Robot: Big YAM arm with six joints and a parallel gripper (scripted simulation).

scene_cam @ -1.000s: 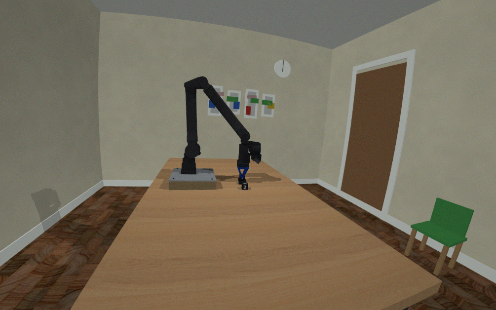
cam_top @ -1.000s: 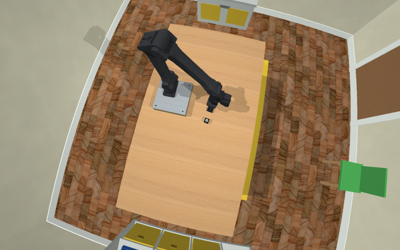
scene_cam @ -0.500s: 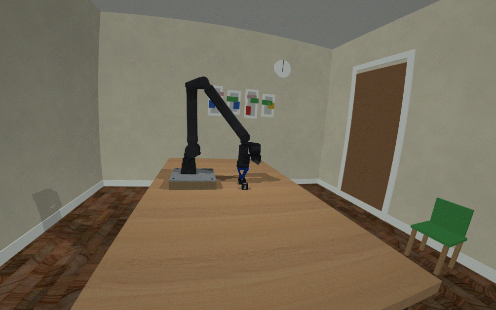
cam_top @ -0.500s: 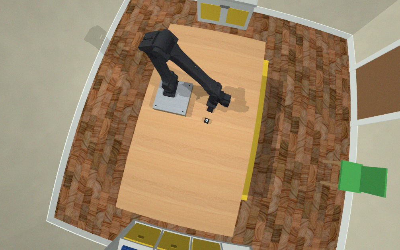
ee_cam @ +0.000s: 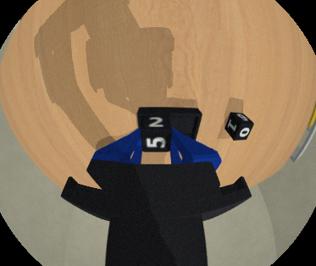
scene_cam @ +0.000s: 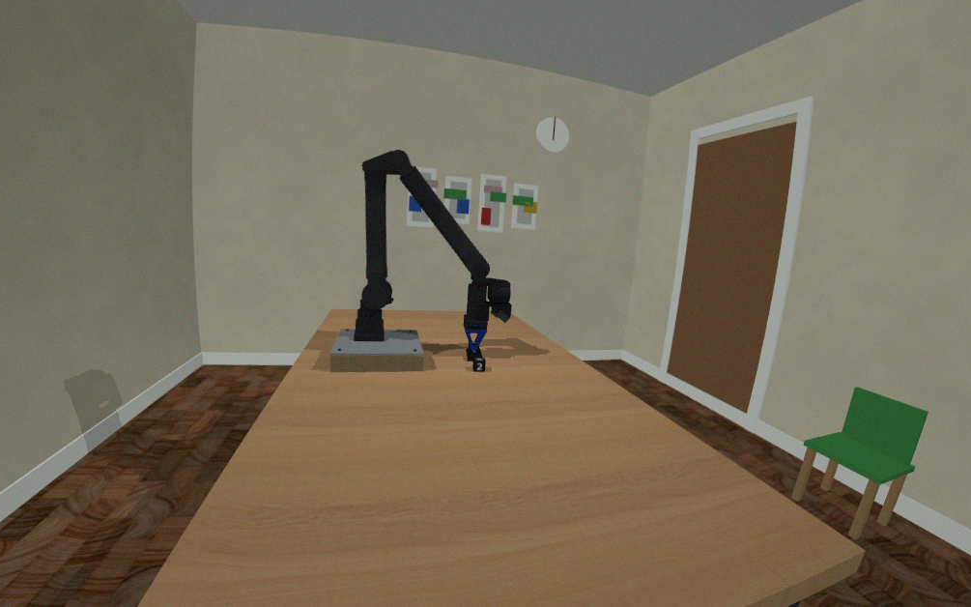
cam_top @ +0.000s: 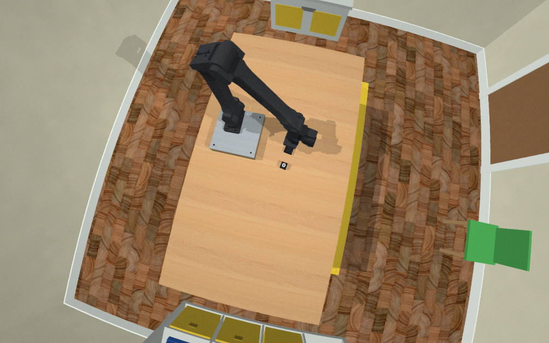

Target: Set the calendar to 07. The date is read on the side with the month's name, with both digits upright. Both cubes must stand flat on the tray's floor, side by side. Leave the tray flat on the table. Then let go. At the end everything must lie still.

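My gripper (ee_cam: 156,130) is shut on a black date cube (ee_cam: 156,132), which shows a 5 on the face toward the camera and a sideways 2 on the face above it. In the overhead view the gripper (cam_top: 288,149) hangs low over the table, just right of the arm's base. The second black cube (cam_top: 283,165) lies on the table a little in front of it, apart from the fingers, with a 0 on top. This cube shows a 2 on its side in the room view (scene_cam: 478,365) and sits tilted at the right in the wrist view (ee_cam: 239,125). I cannot make out a tray clearly.
The grey base plate (cam_top: 237,136) stands left of the gripper. A yellow strip (cam_top: 349,179) runs along the table's right edge. A green chair (cam_top: 497,245) stands off to the right, and cabinets (cam_top: 308,17) stand at the far and near ends.
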